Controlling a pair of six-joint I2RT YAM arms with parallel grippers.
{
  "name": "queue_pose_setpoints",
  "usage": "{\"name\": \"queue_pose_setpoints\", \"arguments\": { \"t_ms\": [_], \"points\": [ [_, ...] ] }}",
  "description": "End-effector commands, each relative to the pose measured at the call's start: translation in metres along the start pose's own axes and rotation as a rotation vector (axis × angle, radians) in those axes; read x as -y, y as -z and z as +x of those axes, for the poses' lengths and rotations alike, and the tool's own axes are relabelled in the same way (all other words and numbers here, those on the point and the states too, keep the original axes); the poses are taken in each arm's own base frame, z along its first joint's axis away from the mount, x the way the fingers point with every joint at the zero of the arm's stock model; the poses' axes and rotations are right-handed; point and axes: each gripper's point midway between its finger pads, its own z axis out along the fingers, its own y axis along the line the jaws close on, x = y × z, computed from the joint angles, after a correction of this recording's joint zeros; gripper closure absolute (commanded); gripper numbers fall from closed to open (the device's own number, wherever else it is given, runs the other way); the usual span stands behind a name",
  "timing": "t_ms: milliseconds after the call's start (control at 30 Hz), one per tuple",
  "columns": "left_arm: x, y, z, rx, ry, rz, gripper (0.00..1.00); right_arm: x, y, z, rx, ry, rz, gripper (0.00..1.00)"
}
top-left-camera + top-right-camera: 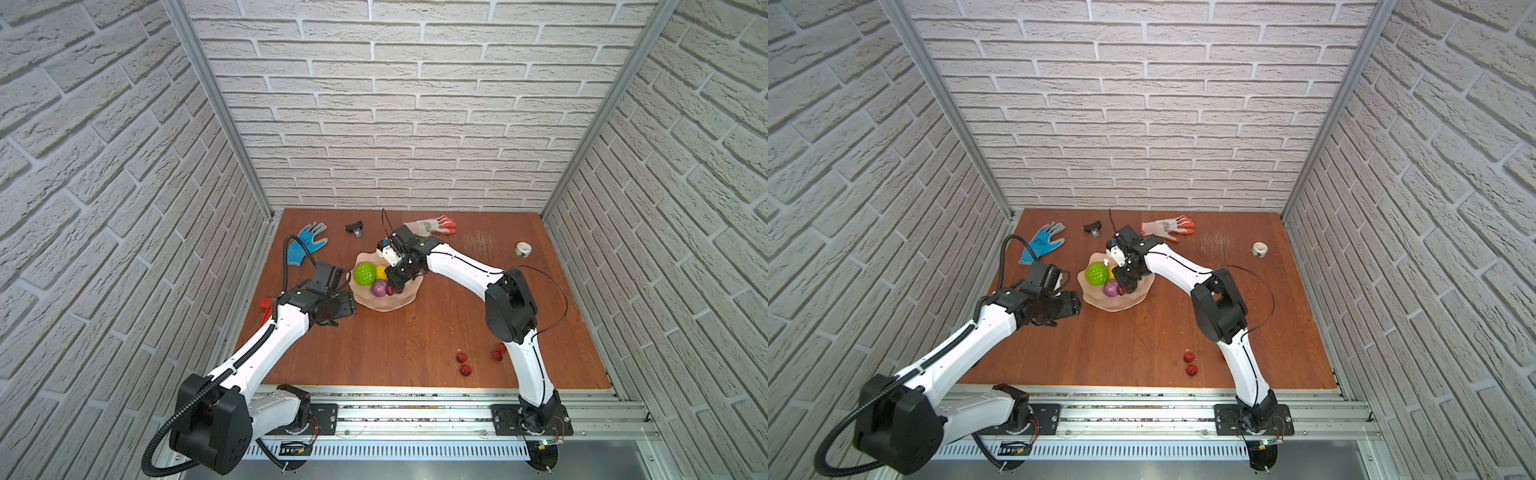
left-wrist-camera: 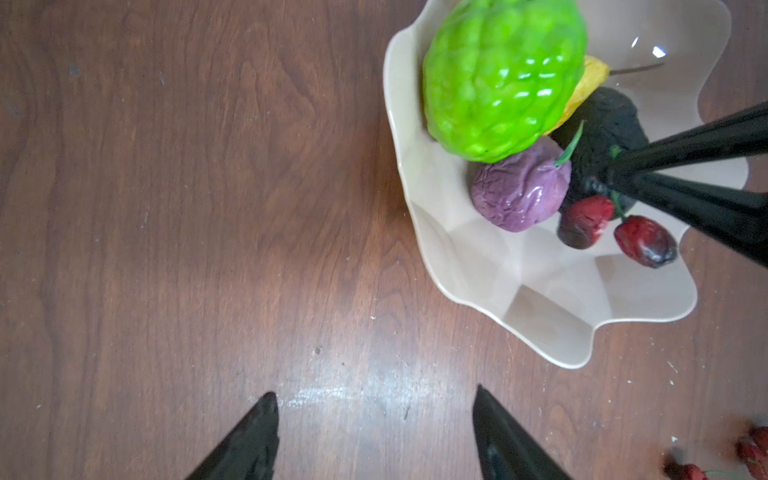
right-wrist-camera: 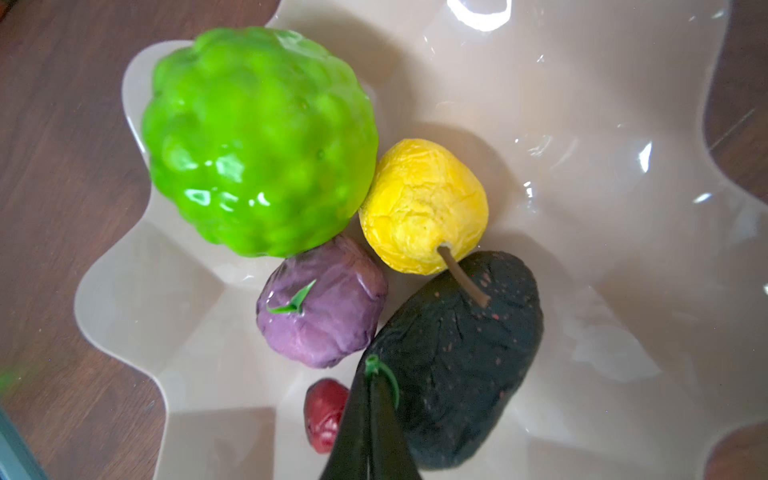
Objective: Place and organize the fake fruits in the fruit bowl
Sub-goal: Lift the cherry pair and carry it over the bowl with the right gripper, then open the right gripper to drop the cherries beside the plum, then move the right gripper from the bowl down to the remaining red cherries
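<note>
brown wood table (image 1: 374, 340), white brick walls (image 1: 415, 124). bowl (image 1: 388, 306) sits at centre of both top views. inside it, packed close: green ball (image 1: 365, 273), yellow fruit (image 1: 381, 272), purple fruit (image 1: 378, 288), avocado (image 3: 457, 353), two red berries (image 2: 586, 226). right gripper (image 3: 370, 374) reaches into the bowl, jaws pinched tight on the green berry stem (image 3: 392, 384), over the avocado. left gripper (image 2: 375, 392) just left of the bowl, jaws partly spread, nothing between them, bare table below. loose berries (image 1: 465, 362) lie on the table at lower right of the frame.
</note>
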Motion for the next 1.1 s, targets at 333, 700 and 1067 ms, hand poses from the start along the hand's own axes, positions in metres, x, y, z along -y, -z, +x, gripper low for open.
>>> {"name": "queue_pose_setpoints", "arguments": {
  "t_ms": [333, 700, 1067],
  "points": [
    [0.002, 0.013, -0.015, 0.038, 0.012, -0.005, 0.26, -0.005, 0.013, -0.019, 0.075, 0.006, -0.024, 0.91],
    [0.006, 0.020, -0.019, 0.049, 0.002, 0.011, 0.26, -0.004, 0.037, -0.024, 0.111, 0.017, 0.011, 0.71],
    [0.026, 0.027, -0.027, 0.043, -0.064, 0.093, 0.27, -0.018, 0.114, -0.035, 0.250, 0.001, 0.013, 0.70]
  ]
}}
